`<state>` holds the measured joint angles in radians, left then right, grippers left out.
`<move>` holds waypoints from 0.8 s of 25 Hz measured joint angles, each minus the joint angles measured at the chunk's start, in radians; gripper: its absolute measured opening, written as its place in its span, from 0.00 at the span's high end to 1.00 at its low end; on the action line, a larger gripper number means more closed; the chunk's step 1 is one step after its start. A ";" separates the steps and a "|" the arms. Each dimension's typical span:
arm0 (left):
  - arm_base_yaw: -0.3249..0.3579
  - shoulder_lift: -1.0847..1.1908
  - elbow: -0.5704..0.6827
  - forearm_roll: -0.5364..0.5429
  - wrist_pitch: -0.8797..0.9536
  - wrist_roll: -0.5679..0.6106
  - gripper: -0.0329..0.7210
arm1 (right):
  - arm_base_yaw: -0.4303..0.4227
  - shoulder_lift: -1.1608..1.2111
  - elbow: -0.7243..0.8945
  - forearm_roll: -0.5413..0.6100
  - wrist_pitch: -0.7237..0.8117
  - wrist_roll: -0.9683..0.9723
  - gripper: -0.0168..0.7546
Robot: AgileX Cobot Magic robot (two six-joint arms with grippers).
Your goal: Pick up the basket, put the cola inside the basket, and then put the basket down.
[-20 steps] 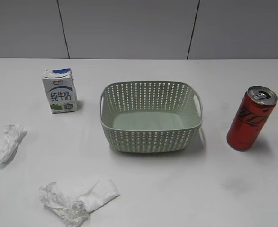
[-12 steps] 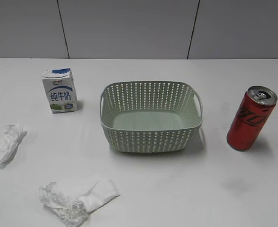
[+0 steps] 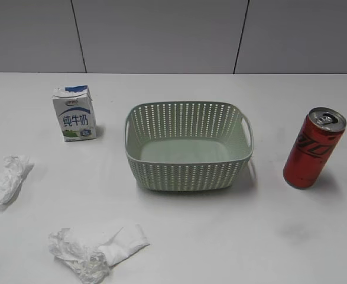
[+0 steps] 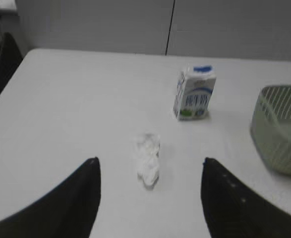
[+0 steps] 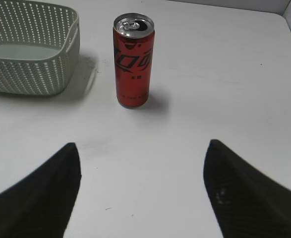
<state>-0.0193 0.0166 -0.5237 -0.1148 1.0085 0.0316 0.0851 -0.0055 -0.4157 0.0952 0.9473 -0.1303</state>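
Grey panelled wall behind, white worktop [image 3: 220,236] in front of me. The basket [image 3: 188,145] sits mid-worktop, upright, nothing inside it. The cola [image 3: 313,148] stands upright to the basket's right, apart from it, silver top with pull tab showing. A milk carton [image 3: 74,113] stands upright to the basket's left, well apart. One crumpled tissue [image 3: 10,178] lies near the left edge, a second crumpled wad [image 3: 96,247] lies in front of the basket toward the left.

My left claw [image 4: 150,198] hangs above the worktop, its two dark fingers [image 4: 71,203] spread wide, nothing between them. In the left wrist view the tissue lies just ahead of the gap, the carton beyond it, the basket's corner at the right edge; that view is blurry, but the claw tips are well clear of the worktop.

My right claw [image 5: 140,193] is also spread apart and holding nothing. In the right wrist view the cola stands ahead of the gap, slightly left of centre, with the basket further left. Neither claw shows in the exterior view.
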 joint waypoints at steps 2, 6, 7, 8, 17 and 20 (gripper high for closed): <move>0.000 0.013 -0.016 -0.024 -0.071 0.000 0.32 | 0.000 0.000 0.000 0.000 0.000 0.000 0.22; 0.000 0.109 -0.030 -0.074 -0.192 0.000 0.32 | 0.000 0.000 0.000 0.000 -0.001 0.000 0.22; 0.000 0.143 -0.034 -0.089 -0.217 0.000 0.32 | 0.000 0.000 0.000 0.000 -0.001 0.000 0.22; 0.000 0.187 -0.035 -0.108 -0.240 0.000 0.32 | 0.000 0.000 0.000 0.000 -0.001 0.000 0.22; 0.000 0.611 -0.070 -0.331 -0.358 0.088 0.27 | 0.000 0.000 0.000 0.000 -0.001 0.000 0.22; 0.000 0.756 -0.130 -0.365 -0.347 0.114 0.27 | 0.000 0.000 0.000 0.000 -0.001 -0.002 0.22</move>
<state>-0.0193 0.7729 -0.6532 -0.4793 0.6615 0.1451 0.0851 -0.0055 -0.4157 0.0952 0.9463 -0.1322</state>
